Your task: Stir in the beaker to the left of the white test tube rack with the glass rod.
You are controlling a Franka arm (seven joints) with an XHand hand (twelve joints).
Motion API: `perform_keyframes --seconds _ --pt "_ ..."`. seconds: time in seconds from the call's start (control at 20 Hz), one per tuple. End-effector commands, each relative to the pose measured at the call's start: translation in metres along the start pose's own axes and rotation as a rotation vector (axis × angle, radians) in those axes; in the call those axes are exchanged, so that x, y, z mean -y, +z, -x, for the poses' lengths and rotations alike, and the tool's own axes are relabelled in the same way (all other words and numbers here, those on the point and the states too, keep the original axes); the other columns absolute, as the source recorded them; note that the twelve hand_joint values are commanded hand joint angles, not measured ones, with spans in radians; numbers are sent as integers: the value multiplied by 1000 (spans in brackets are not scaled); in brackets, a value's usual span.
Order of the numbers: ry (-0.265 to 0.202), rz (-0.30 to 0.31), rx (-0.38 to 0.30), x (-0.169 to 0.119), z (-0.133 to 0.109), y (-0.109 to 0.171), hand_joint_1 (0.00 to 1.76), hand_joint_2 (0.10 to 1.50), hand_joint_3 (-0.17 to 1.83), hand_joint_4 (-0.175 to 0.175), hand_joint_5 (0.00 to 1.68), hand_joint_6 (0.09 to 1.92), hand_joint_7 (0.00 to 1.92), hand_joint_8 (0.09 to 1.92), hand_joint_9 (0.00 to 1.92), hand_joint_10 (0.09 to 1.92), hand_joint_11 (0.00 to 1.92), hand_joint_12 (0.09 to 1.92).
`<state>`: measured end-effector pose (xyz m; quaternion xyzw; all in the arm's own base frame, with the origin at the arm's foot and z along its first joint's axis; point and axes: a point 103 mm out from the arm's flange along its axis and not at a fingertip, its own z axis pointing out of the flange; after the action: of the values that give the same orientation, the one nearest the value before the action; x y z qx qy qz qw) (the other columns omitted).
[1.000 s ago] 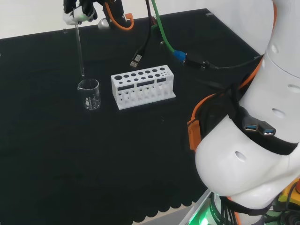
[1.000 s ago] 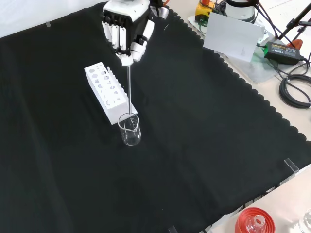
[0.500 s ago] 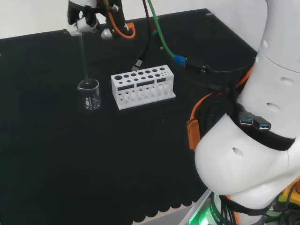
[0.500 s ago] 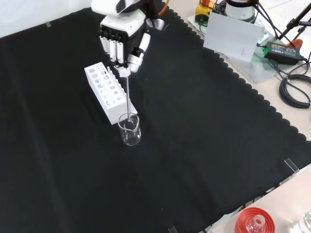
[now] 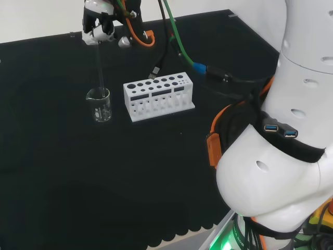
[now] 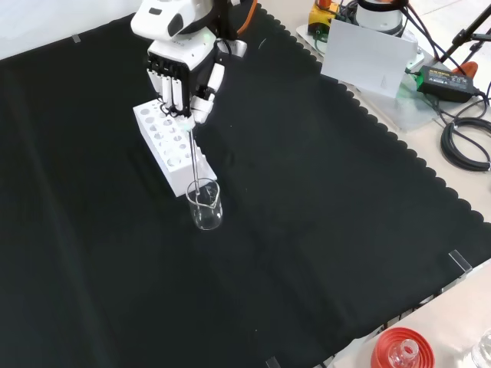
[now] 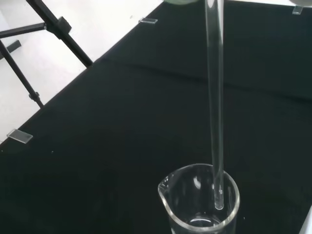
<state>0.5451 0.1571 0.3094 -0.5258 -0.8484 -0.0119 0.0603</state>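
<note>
Head view: the hand [image 5: 99, 23] is up at the far left, partly cut off by the top edge, so its fingers are hard to read here. The glass rod [image 5: 99, 67] hangs almost straight down from it into the beaker [image 5: 99, 104], a small clear spouted cup just left of the white test tube rack [image 5: 158, 96]. The rod is thin and see-through, easy to lose against the black cloth of the tabletop [image 5: 78, 182].

Front view: the hand [image 6: 180, 69] points down over the rack [image 6: 170, 146], fingers [image 6: 175, 86] curled in with the thumb, pinching the rod's [image 6: 195, 161] top end. The rod leans a bit and its tip sits inside the beaker [image 6: 206, 205], at the rack's near end.

Wrist view: the rod [image 7: 215, 97] drops into the beaker [image 7: 200, 200], tip below the rim, close to one wall. Can't tell if there's liquid.
</note>
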Motion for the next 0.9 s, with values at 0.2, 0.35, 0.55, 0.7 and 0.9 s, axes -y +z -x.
perform_keyframes --seconds 0.2,0.35,0.55,0.7,0.9 --pt "-10 -37 -5 -7 -3 28 1323 1077 -175 -175 1349 90 1299 774 1638 634 1569 724" --pt "-16 -44 -12 -10 -7 35 1323 1077 -175 -175 1349 91 1300 774 1638 634 1570 724" --pt "-23 -58 -18 -14 -10 40 1322 1077 -175 -175 1349 91 1299 773 1639 633 1570 723" --pt "-26 -65 -20 -19 -11 41 1322 1077 -175 -175 1349 92 1300 774 1639 633 1570 723" --pt "-31 -63 -25 -26 -4 38 1323 1077 -175 -175 1348 92 1299 774 1640 632 1571 723"
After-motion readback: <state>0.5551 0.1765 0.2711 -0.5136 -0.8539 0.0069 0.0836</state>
